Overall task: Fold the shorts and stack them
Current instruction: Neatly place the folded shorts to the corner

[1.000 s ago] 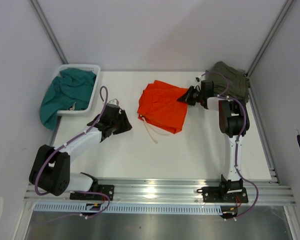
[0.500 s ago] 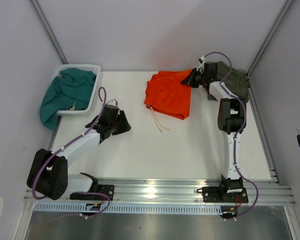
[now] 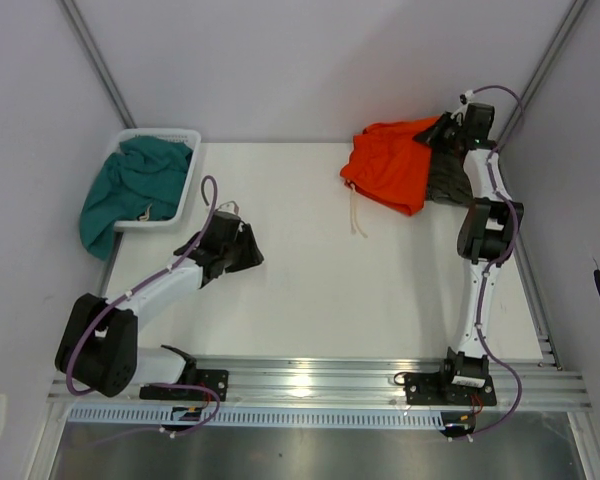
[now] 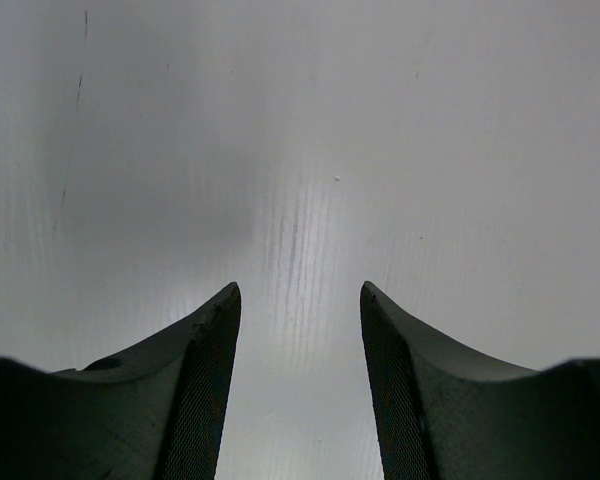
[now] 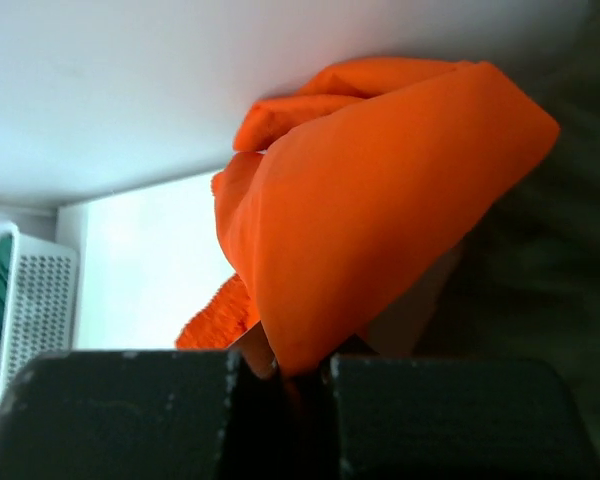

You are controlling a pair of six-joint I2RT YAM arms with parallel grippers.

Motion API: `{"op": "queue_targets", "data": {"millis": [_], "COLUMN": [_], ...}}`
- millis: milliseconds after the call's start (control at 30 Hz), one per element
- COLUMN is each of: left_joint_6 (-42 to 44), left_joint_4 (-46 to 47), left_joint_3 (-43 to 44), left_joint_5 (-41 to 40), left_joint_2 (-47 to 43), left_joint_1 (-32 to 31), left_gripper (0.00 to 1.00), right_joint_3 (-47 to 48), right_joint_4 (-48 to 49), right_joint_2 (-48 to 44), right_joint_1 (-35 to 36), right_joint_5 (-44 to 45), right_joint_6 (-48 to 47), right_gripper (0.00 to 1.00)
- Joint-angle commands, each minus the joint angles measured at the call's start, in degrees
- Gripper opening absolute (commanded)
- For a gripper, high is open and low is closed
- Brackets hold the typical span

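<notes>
Teal cloth (image 3: 130,190) fills the white basket (image 3: 158,133) at the worktop's (image 3: 310,300) far-left corner. Near the left edge the left claw (image 4: 300,290) sits low over the surface, jaws half parted, gripping nothing. Orange shorts (image 3: 390,165) hang at the far-right corner, pinched in the tightly closed right claw (image 5: 280,368) beside an olive-green garment (image 3: 442,182), with the white drawstring (image 3: 357,215) dangling.

The orange shorts (image 3: 388,168) and the right arm (image 3: 483,180) cover most of the olive garment (image 3: 443,182). The right gripper (image 3: 444,129) has its fingertips buried in orange fabric. In the right wrist view, the left edge cuts off the basket (image 5: 25,300), and the olive cloth is blurred.
</notes>
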Motion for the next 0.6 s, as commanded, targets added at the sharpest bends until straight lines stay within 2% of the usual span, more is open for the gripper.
{"op": "queue_targets", "data": {"millis": [0,133,467,567], "left_joint_6": [1.2,1.7,0.9,0.5], "left_joint_4": [0.2,-1.2,-1.2,-1.0], "left_joint_3": [1.3,2.5,4.1,4.7], "left_joint_5": [-0.3,-1.0,-1.3,-1.3], "left_joint_2": [0.4,0.4,2.2,3.5], "left_joint_1": [-0.6,-0.9,-2.3,-3.5], "left_gripper": [0.55,0.55,0.55,0.55], "right_joint_3": [6.5,13.3,14.3,11.9], "right_joint_4": [0.8,1.1,1.5,3.1], "right_joint_2": [2.4,5.9,3.3,0.9], "right_joint_1": [-2.3,-4.9,-5.1,-5.1], "right_joint_5": [-2.8,-4.8,-7.2,-7.4], "right_joint_6": [4.0,8.4,13.1,14.9], "right_gripper": [0.0,0.0,0.0,0.0]}}
